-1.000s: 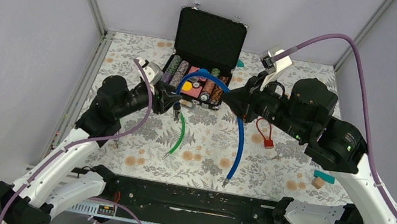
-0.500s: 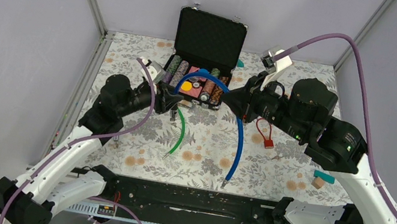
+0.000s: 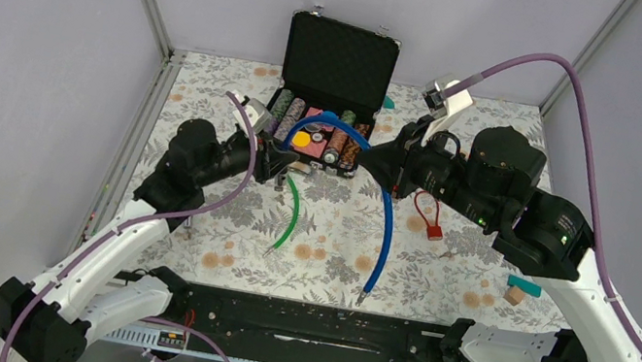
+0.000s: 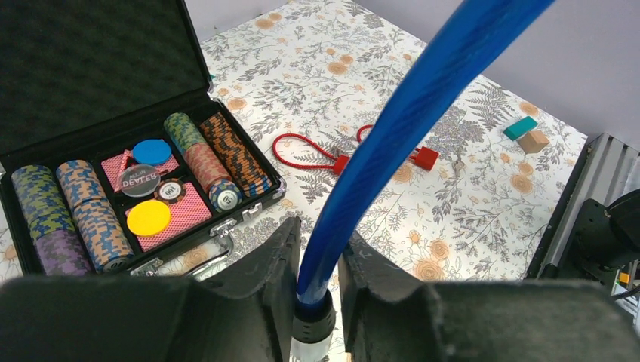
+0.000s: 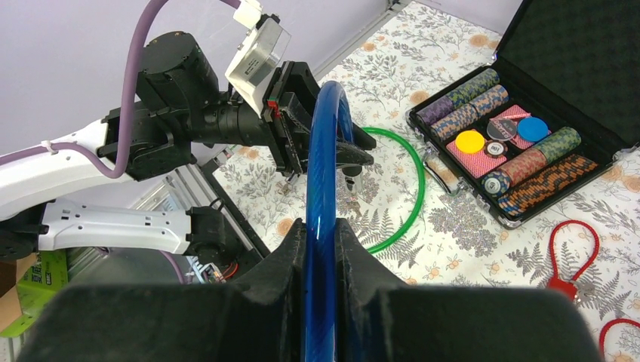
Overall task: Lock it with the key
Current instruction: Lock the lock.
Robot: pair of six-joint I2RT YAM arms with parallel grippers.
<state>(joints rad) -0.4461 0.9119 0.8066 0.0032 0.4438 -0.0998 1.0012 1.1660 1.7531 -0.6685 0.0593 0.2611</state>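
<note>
A thick blue cable lock [image 3: 386, 221] arches above the table in front of the chip case. My right gripper [image 3: 377, 166] is shut on its upper stretch, and the cable [image 5: 321, 151] runs straight up between the fingers [image 5: 321, 226]. My left gripper [image 3: 285, 167] sits at the cable's other end. Its fingers stand on both sides of the blue cable [image 4: 423, 98] just above a black and white end fitting [image 4: 315, 332], with the gripper [image 4: 317, 237] still closing on it. A small key lies on the table beside the red cable lock.
An open black case of poker chips [image 3: 338, 56] stands at the back centre. A green cable [image 3: 294, 211] lies below the left gripper and a red cable lock [image 3: 428, 221] under the right arm. Small teal and wooden blocks [image 3: 520, 291] lie at the right.
My left arm has stayed at the blue cable's free end and its jaws have narrowed onto it. The right arm holds still.
</note>
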